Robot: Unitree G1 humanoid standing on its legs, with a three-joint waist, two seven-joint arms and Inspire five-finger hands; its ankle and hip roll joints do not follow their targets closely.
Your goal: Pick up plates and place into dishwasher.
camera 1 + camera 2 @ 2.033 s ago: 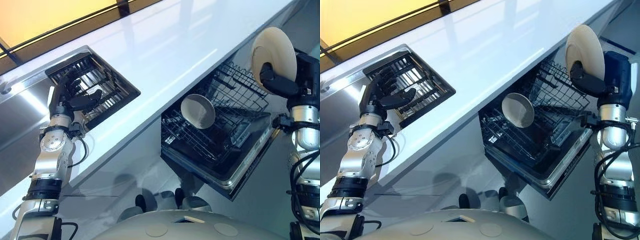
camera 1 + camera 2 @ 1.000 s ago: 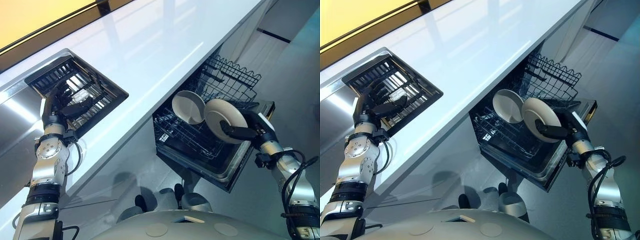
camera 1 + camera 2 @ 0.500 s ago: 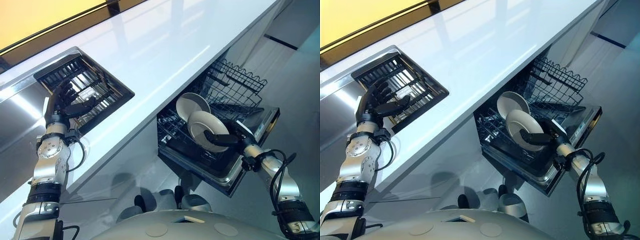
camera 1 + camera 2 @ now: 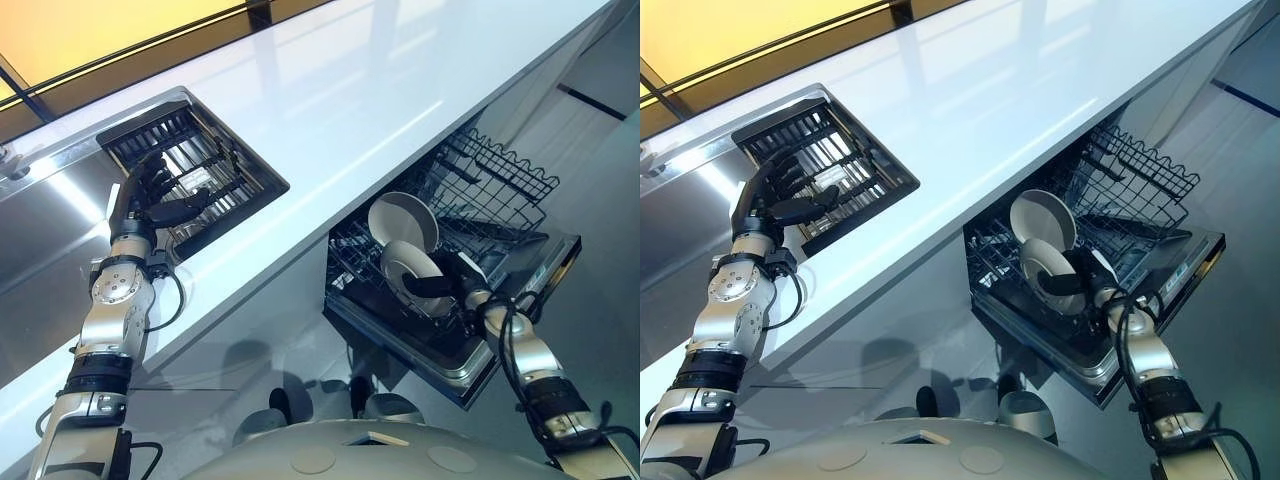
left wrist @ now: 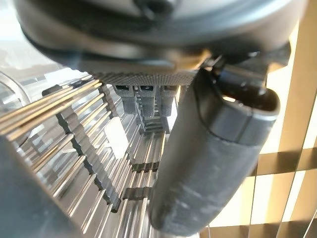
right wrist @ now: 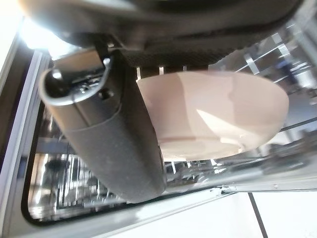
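My right hand (image 4: 458,283) is shut on a white plate (image 4: 408,268), its thumb (image 6: 110,134) lying across the plate's face (image 6: 218,111). The held plate stands tilted among the tines of the pulled-out dishwasher rack (image 4: 360,262), just in front of a second white plate (image 4: 403,219) that leans there. My left hand (image 4: 148,197) hovers open over the dark dish rack (image 4: 205,160) set in the sink, holding nothing; its thumb (image 5: 213,163) shows above the rack's metal wires (image 5: 94,168).
A long white counter (image 4: 350,90) runs between the sink and the dishwasher. The dishwasher's wire basket (image 4: 495,185) reaches toward the back right, with the open door's edge (image 4: 470,365) below it. A steel sink surround (image 4: 40,200) lies at the left.
My right hand has carried the plate down and inward, from high at the right of the rack into its tines beside the leaning plate. The left hand has stayed over the sink rack. The camera shifted slightly.
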